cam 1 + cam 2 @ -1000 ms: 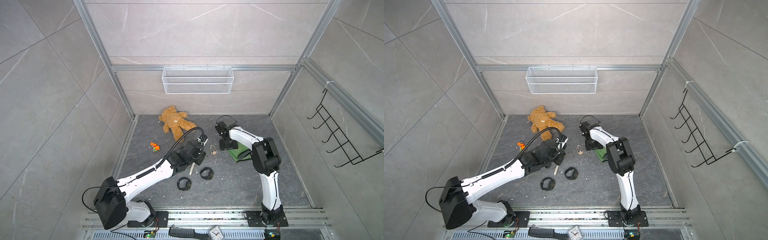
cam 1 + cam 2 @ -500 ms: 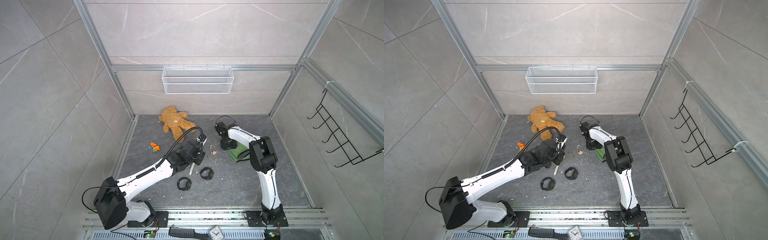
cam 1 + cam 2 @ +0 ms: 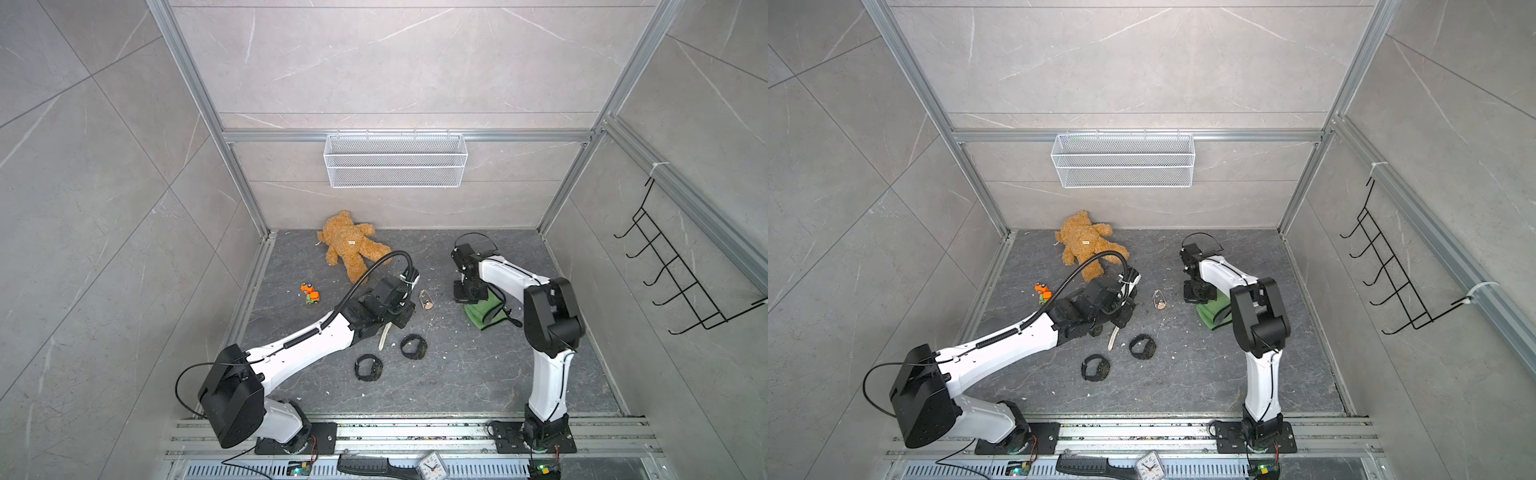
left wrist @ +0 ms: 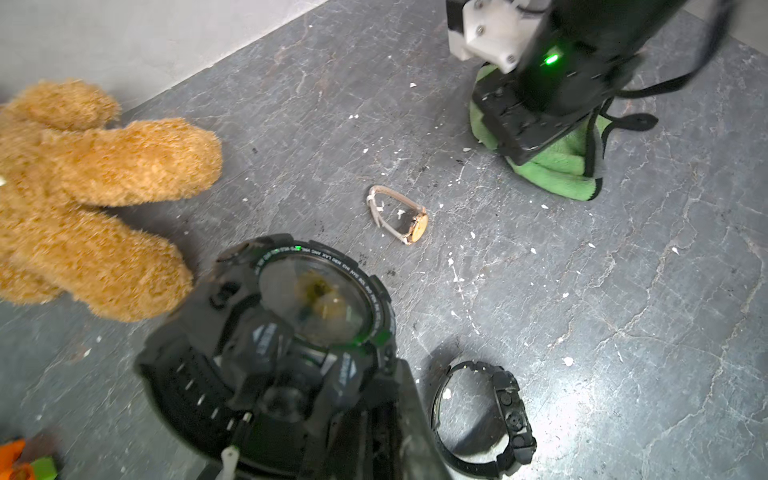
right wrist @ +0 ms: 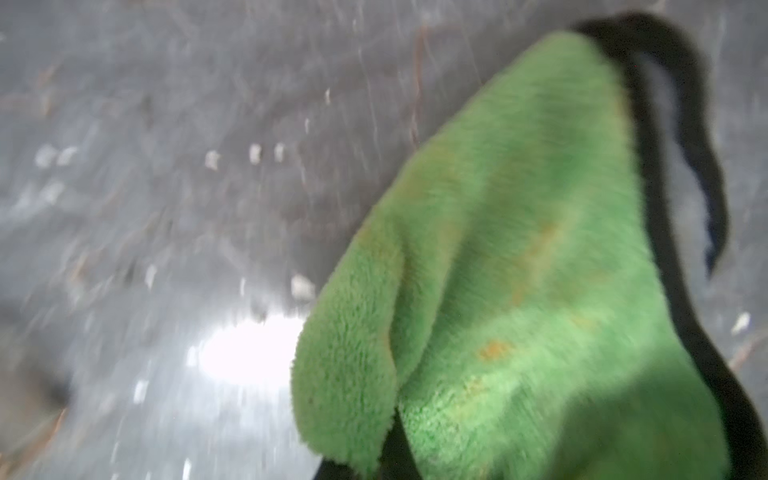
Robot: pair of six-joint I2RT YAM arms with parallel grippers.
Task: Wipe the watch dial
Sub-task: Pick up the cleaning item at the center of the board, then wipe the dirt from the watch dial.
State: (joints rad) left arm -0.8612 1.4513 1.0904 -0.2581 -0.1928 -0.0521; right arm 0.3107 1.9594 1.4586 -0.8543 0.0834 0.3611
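left gripper [image 4: 291, 399] clamped on black watch [image 4: 307, 307], right gripper [image 3: 469, 297] pinching green cloth [image 3: 482, 316]

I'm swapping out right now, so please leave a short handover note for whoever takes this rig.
Left gripper: shut on the black watch, dial facing up and smeared.
Right gripper: shut on the green cloth by the floor's right side; the cloth hangs from it in the right wrist view.
Two other black watches and a small tan-strapped watch lie on the floor.
Done: watch and cloth both gripped.
Left: bring cloth to dial and wipe.
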